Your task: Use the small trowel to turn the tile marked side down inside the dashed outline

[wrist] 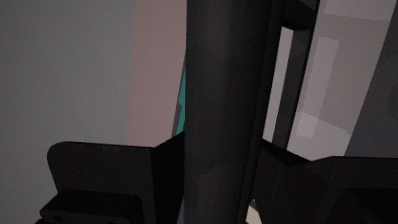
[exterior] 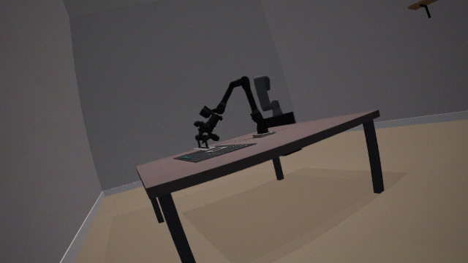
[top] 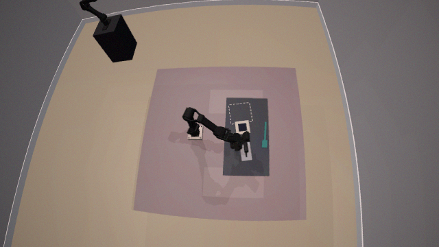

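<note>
The trowel has a pale grey flat blade (top: 248, 156) (wrist: 345, 65) and a thick black handle (wrist: 222, 75). My gripper (top: 245, 137) (exterior: 202, 142) (wrist: 216, 135) is shut on the handle. The blade is over the near part of the dark mat (top: 233, 168) (exterior: 195, 159); its exact height is hard to tell. The tile (top: 237, 130) is white with a dark square showing on top. It lies flat on the mat between the trowel and the dashed outline (top: 250, 102), its upper edge close to the outline's lower edge.
A teal long-handled tool (top: 265, 143) (exterior: 186, 158) (wrist: 182, 107) lies along the mat's right side. The arm's base (top: 195, 138) (exterior: 264, 134) stands left of the mat on the pinkish table (top: 171, 178) (exterior: 303, 135). Another arm on a black block (top: 120, 41) stands away from the table.
</note>
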Controlling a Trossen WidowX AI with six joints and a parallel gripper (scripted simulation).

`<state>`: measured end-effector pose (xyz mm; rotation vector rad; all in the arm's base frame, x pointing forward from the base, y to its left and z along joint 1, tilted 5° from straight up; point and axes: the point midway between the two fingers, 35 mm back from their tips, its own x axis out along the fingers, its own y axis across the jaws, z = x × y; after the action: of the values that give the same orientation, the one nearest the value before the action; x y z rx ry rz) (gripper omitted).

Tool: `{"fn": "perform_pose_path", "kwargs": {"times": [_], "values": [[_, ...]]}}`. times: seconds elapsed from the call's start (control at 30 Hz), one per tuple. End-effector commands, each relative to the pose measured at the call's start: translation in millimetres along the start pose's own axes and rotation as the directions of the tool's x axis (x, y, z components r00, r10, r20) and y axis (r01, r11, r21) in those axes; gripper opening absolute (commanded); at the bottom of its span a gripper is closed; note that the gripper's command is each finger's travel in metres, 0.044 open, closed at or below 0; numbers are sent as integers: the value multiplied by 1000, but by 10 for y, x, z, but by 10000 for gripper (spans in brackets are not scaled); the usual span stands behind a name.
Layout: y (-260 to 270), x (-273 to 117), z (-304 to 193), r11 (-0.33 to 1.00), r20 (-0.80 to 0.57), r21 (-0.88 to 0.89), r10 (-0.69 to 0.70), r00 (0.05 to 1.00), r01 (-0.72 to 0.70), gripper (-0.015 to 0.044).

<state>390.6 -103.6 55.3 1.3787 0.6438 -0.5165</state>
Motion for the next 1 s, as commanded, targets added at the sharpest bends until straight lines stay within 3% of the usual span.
{"fn": "perform_pose_path", "kwargs": {"times": [0.0,0.97], "values": [[-19,25,3,1000,5,-8,10,1000,-9,0],[-86,90,-313,1000,3,-6,8,1000,-8,0]]}}
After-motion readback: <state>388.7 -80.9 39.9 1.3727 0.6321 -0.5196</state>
